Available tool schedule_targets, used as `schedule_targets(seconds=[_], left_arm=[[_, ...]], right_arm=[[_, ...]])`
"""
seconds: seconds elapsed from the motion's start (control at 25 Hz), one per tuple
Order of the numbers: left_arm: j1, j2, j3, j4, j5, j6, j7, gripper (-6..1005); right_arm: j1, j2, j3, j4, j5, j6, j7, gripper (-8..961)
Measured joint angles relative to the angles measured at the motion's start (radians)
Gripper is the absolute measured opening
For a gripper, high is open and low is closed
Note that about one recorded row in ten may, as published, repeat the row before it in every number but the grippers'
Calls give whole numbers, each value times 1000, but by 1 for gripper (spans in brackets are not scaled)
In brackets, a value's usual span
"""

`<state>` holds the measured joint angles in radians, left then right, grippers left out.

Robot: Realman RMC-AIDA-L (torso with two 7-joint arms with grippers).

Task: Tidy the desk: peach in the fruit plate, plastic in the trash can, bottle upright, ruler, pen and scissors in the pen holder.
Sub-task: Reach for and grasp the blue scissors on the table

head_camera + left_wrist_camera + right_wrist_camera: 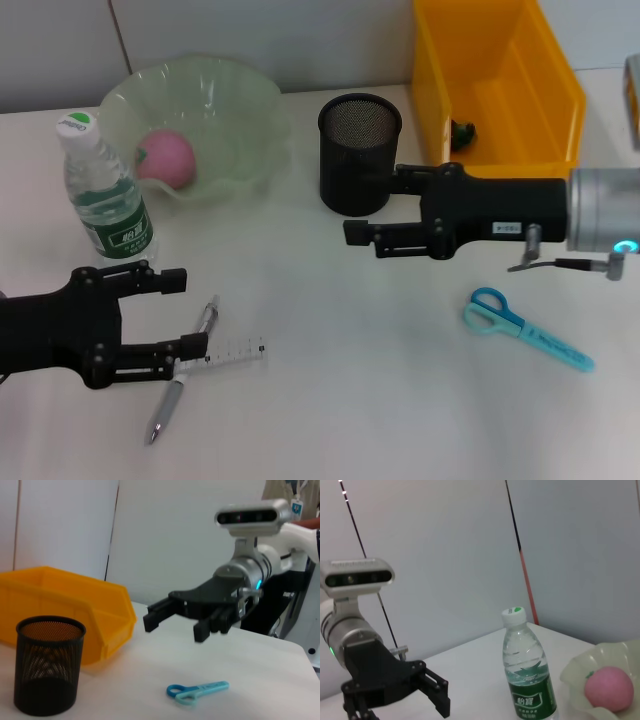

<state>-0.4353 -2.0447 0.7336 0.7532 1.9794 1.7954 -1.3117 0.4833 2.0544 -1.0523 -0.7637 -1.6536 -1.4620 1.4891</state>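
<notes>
My left gripper hovered with jaws spread over the silver pen and clear plastic ruler. My right gripper, jaws also spread, waited beside the black mesh pen holder. I judged I should close squarely across one item only.

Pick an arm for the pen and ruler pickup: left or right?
Left. The left gripper is open right beside the pen and ruler. The right gripper hovers open by the pen holder, nearer the scissors.
</notes>
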Motion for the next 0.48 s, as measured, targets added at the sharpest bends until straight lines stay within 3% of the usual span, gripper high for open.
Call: schedule_targets(seconds=[0.28,0.48], left_arm=[[0,-1,-1,0,1,-9,1,818],[-2,-4,-3,-2,-2,-29,9,817]], right_arm=[[-30,1,0,-254,-169,-87,296,764],[-26,6,0,-494,-391,-168,582,763]])
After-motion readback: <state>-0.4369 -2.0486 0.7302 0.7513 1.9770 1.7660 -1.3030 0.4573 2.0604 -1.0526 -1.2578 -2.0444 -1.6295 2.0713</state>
